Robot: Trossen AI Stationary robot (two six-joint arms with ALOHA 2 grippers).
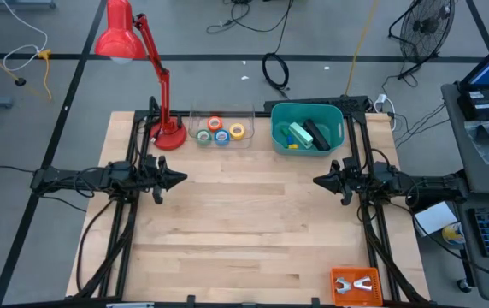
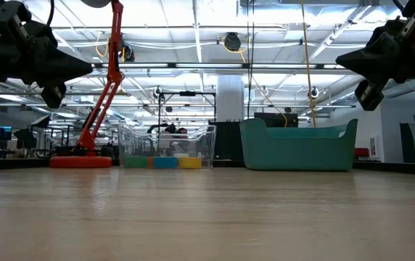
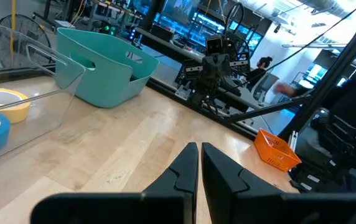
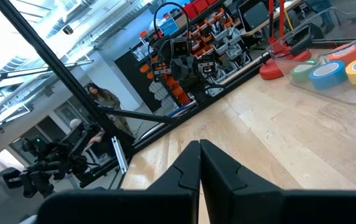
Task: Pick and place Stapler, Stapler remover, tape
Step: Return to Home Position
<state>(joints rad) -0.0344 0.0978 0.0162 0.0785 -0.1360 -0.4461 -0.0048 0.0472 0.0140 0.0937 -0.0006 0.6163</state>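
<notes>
Looking straight down, you find the stapler (image 1: 317, 133) lying inside the teal bin (image 1: 306, 105), a black bar among a few coloured blocks (image 1: 293, 137). The low view gives you only that bin's outer wall.

Just beside the teal bin, on its lamp side, stands the transparent bin (image 1: 246, 118) holding the tape: the orange roll (image 1: 215, 123), green roll (image 1: 203, 136), blue roll (image 1: 221, 137) and yellow roll (image 1: 238, 131). From table height you catch green, blue, yellow and a strip of orange through the clear wall. Your left wrist camera catches just yellow and blue, while the right wrist camera takes in all four. The red lamp (image 1: 167, 135) has its base beyond the transparent bin from the teal bin.

Well apart from the teal bin, at the table's (image 1: 244, 231) opposite edge, sits the orange bin (image 1: 337, 295). The pale metal piece in it is probably the stapler remover (image 1: 356, 283), though it is too small to be sure. The left wrist view reaches that bin; the low view does not.

The right gripper (image 1: 316, 180) hovers over bare table in front of the teal bin. The left gripper (image 1: 181, 179) hangs level with it, farther off past the transparent bin. In both wrist views the fingers are pressed nearly together, a sliver between them, holding nothing. Each wrist camera also shows you the opposite arm and a person (image 4: 103, 99) in the room behind. The screens there are too small to read.
</notes>
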